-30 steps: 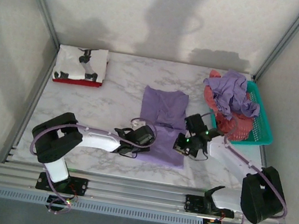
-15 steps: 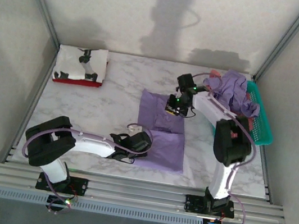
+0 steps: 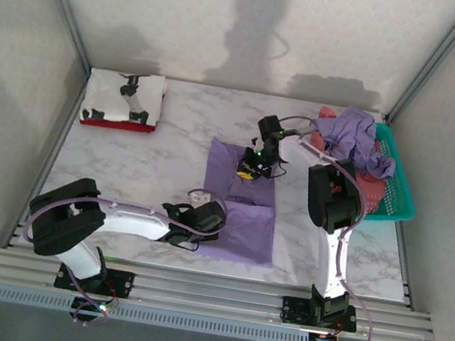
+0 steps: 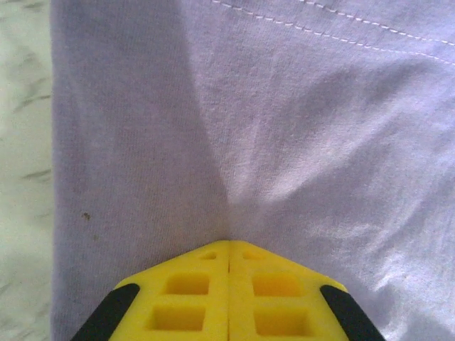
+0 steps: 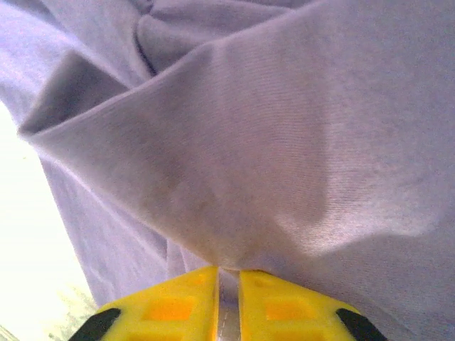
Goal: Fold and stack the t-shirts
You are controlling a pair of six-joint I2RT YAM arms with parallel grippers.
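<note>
A lavender t-shirt [image 3: 246, 225] lies part-folded in the middle of the table. My left gripper [image 3: 205, 218] sits low at its near left edge. In the left wrist view the left gripper [image 4: 229, 245] is shut, with the lavender cloth [image 4: 284, 128] puckering into its tips. My right gripper [image 3: 247, 171] is over the shirt's far half. The right wrist view has the right gripper [image 5: 227, 271] part open over a raised fold of the lavender cloth [image 5: 284, 142]. A folded white t-shirt with black print [image 3: 124, 95] rests on a red one [image 3: 114, 124] at the far left.
A teal mesh basket [image 3: 402, 201] stands at the far right, holding a crumpled lavender shirt [image 3: 354, 139] and a coral-red one [image 3: 354, 191]. Metal frame posts and white walls close in the table on three sides.
My right gripper has swung from the shirt's near right side to its far half, then a little left. The left gripper has barely moved.
</note>
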